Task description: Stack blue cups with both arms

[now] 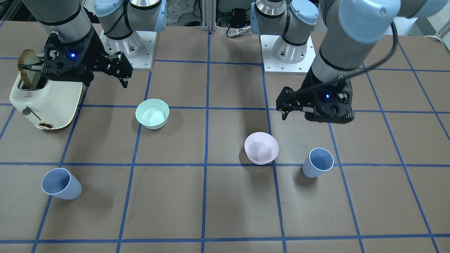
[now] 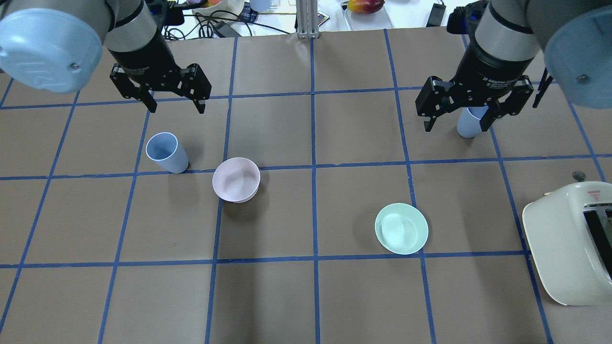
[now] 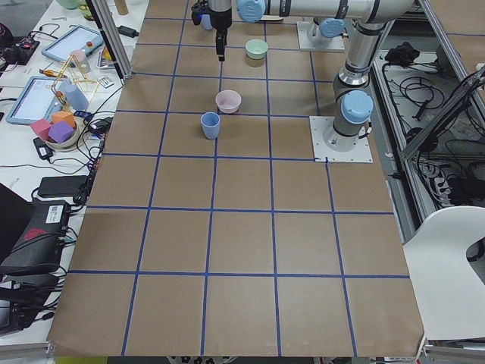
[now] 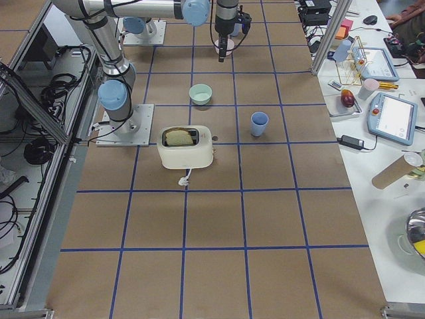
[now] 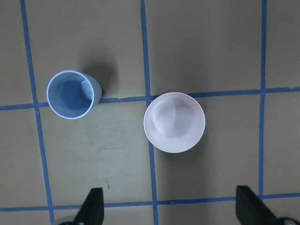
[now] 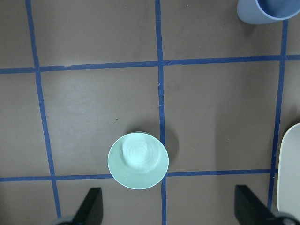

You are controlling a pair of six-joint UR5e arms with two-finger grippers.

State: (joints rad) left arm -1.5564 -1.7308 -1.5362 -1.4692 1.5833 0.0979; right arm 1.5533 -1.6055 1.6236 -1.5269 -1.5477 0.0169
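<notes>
Two blue cups stand upright and apart. One blue cup stands on my left side next to the pale pink bowl; it also shows in the left wrist view. My left gripper hangs open and empty above the table, on the near side of that cup. The other blue cup stands on my right side, partly hidden behind my right gripper, which is open and empty, high above it. That cup shows at the top right edge of the right wrist view and in the front view.
A mint-green bowl sits right of centre. A cream toaster with a slice of bread stands on my right side. The table is covered with brown paper and a blue tape grid. Clutter lies beyond the far edge.
</notes>
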